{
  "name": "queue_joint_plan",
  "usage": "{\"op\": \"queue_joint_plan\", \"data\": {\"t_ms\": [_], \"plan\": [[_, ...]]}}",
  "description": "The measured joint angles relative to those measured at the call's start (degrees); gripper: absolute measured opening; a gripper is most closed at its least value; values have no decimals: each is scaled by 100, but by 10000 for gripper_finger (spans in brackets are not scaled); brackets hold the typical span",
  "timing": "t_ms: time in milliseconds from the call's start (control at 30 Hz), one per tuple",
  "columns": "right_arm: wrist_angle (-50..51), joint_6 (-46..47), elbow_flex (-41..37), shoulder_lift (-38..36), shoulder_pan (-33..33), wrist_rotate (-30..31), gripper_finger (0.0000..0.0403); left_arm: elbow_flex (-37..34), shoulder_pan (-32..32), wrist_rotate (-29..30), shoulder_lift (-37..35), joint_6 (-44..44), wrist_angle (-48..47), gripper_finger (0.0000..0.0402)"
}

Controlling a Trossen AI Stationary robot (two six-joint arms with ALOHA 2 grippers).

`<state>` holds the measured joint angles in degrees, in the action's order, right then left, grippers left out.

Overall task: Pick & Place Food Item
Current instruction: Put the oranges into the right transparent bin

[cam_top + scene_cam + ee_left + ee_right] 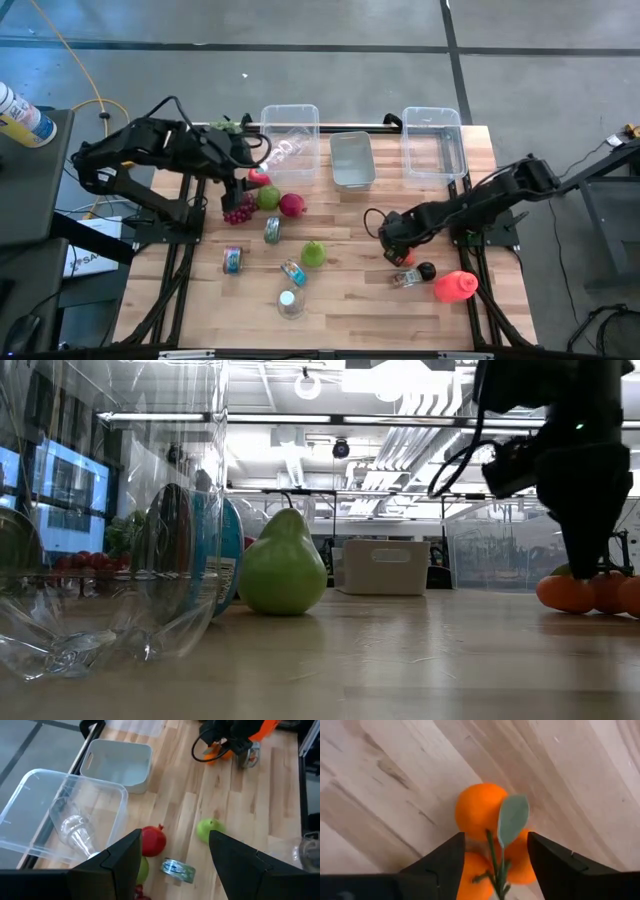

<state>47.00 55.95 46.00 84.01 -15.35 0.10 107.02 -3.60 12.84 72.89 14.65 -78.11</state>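
A cluster of three oranges (480, 815) with a green leaf and stem lies on the wooden table near its right side (406, 258), and also shows in the low view (580, 592). My right gripper (492, 865) is open and points down over the oranges (393, 240), with one finger on each side of the cluster. My left gripper (175, 865) is open and empty. It hovers near the table's far left (243, 178) above a red pomegranate (152, 841), a green apple and a can. My right gripper comes at the orange cluster from above, its fingers (437, 862) flanking the two lower oranges (520, 862). I cannot tell whether the fingers touch them. The cluster rests on the table.
Two clear bins (290, 135) (433, 140) and a grey bin (352, 160) stand along the far edge. A green pear (314, 254), cans (272, 230), grapes (238, 212), a clear bottle (291, 303) and a red bottle (455, 287) are scattered across the table.
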Motion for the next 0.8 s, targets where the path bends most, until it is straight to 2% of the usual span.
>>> {"op": "queue_joint_plan", "data": {"t_ms": [233,367,467,600,800], "plan": [[-105,-182,7,122,387,-684,100,-347,0,2,102,-238,33,221],[-39,-460,9,120,463,-776,28,-725,0,2,102,-415,178,221],[5,-684,14,120,469,-736,7,-890,0,4,104,-514,323,221],[386,-1126,356,135,480,76,3,-951,0,103,102,-569,548,221],[1381,-1617,1572,131,322,1365,3,-951,0,250,82,-516,638,221]]}}
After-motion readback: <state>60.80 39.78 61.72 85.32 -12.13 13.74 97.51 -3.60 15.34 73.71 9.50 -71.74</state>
